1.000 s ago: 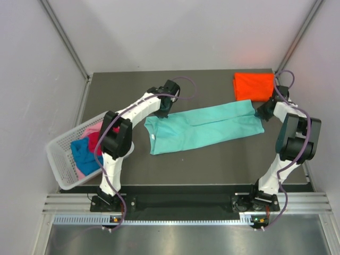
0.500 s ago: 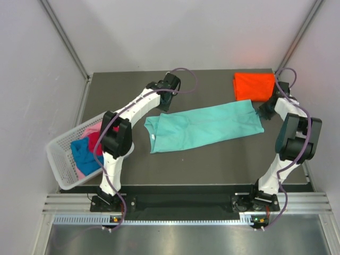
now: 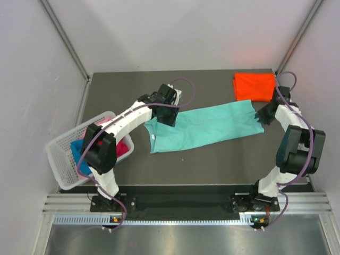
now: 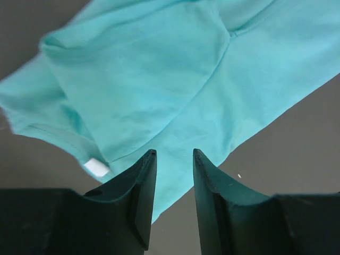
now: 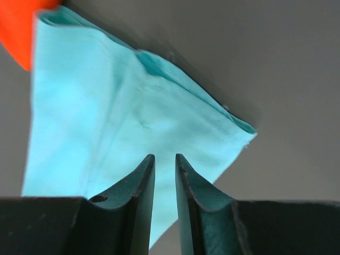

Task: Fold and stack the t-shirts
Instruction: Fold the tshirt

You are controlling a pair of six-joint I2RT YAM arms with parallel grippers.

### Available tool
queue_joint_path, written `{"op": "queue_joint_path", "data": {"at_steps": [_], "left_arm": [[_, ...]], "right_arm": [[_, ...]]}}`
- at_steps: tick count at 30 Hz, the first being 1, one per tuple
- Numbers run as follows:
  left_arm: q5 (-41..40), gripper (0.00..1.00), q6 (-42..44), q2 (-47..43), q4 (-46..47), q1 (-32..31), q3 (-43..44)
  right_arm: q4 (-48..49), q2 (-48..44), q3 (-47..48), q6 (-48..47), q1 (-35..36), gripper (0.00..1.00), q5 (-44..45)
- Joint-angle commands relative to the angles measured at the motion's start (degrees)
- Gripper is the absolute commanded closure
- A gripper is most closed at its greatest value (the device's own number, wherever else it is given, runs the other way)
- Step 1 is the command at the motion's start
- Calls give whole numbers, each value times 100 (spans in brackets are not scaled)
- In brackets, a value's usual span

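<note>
Black left gripper [image 4: 174, 153]: jaws parted, nothing between them; over the collar end of the teal shirt [image 3: 204, 127], near a white tag [image 4: 96, 167].
Right gripper [image 5: 164, 155]: jaws narrowly apart, gripping nothing, above the opposite corner.
Teal shirt: a long flat band across the table [image 3: 212, 159].
Orange shirt [image 3: 254, 86]: folded, far right corner; cut off in the right wrist view.
Basket [image 3: 56, 159]: left edge; its shirts mostly hidden by the left arm.

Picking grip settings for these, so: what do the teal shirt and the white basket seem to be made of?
The teal t-shirt looks like soft matte knit cloth, possibly cotton jersey: it lies limp with creases and doubled edges. The basket looks like white moulded plastic, judging by its stiff open lattice walls.
</note>
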Motion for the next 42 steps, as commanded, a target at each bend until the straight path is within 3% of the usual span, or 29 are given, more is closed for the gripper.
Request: {"op": "queue_joint_path", "data": {"at_steps": [1,8,14,19,29,42], "left_arm": [[273,62,-454,40,372,-111,-517],[-631,64,-894,-30,443,-199,-1623],[-808,64,-1395,-715,663,-445,-2529],[-1378,62,-1475,-1058,400,-586,-2592],[-1722,58,-992,-953,126,-551,-1311],[-668,59,-693,927,311,292,466]], "right_arm": [[183,84,-330,-35,29,78,-94],[428,59,-989,-70,-287,81,451],[561,-425,-1508,-87,-392,82,900],[492,-548,-1491,-131,-437,83,830],[210,-1005,-1148,-289,-410,80,110],[684,355,142,-597,-76,76,-813]]}}
